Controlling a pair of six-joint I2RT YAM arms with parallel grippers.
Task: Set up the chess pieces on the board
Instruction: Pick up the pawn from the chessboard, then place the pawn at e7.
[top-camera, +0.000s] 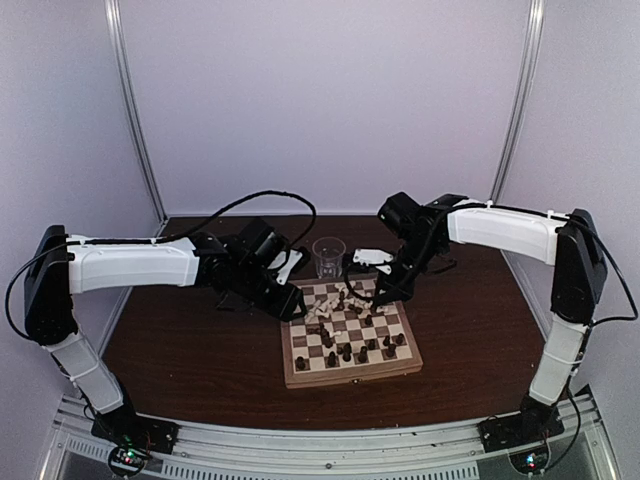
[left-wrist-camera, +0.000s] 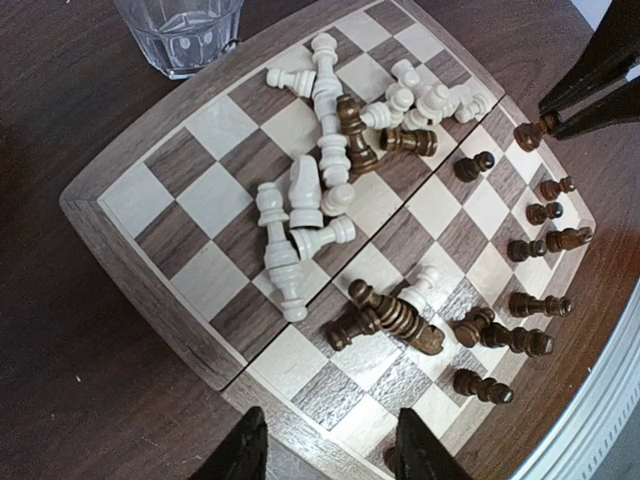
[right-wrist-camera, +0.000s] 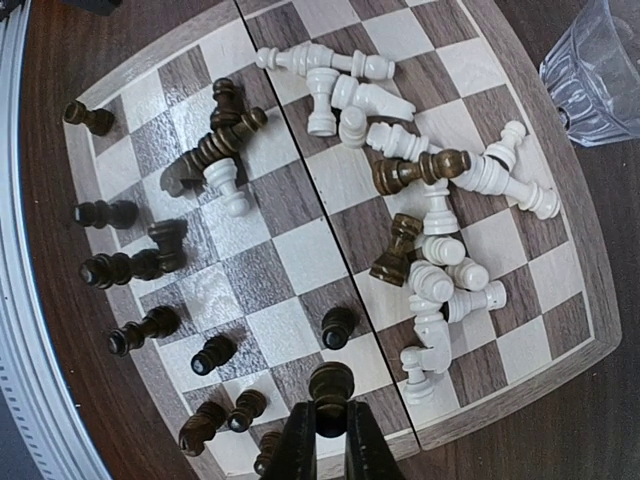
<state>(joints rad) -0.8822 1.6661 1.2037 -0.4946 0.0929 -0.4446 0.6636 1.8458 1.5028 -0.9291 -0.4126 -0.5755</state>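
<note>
The right gripper (right-wrist-camera: 332, 418) is clenched on a dark pawn (right-wrist-camera: 332, 383) at the rim of the board (left-wrist-camera: 215, 190), the pawn's upper part hidden between the fingers; the left gripper (left-wrist-camera: 330, 455) hangs released, its fingers cut off by the frame. Other chess pieces (left-wrist-camera: 300, 205) lie heaped mid-board, overlapping.

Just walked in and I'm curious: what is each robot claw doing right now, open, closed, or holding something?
Left gripper: open, holding nothing.
Right gripper: closed on a dark chess piece.

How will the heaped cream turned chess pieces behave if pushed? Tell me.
Probably roll: the cream turned chess pieces are round-bodied and lie on their sides. Likely nudge neighbours: they lie touching on the checkered wooden board.
</note>
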